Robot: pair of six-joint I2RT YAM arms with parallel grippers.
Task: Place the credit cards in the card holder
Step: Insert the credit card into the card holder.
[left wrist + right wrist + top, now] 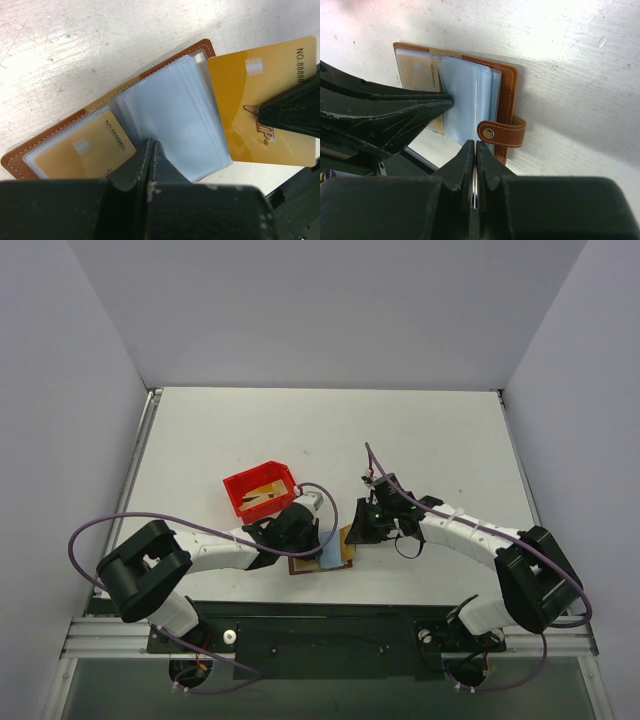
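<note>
The white table (420,440) stood between plain grey walls (330,310). The left gripper (151,150) had its jaws together, tips touching the holder (170,105). The right gripper (475,150) was clamped on a gold card (250,95) at the holder's 3 o'clock end. The holder lay open near the table's 6 o'clock edge, long axis 9-to-3.

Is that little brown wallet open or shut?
Open: the wallet lies spread, its clear sleeves showing, one gold card tucked inside.
</note>
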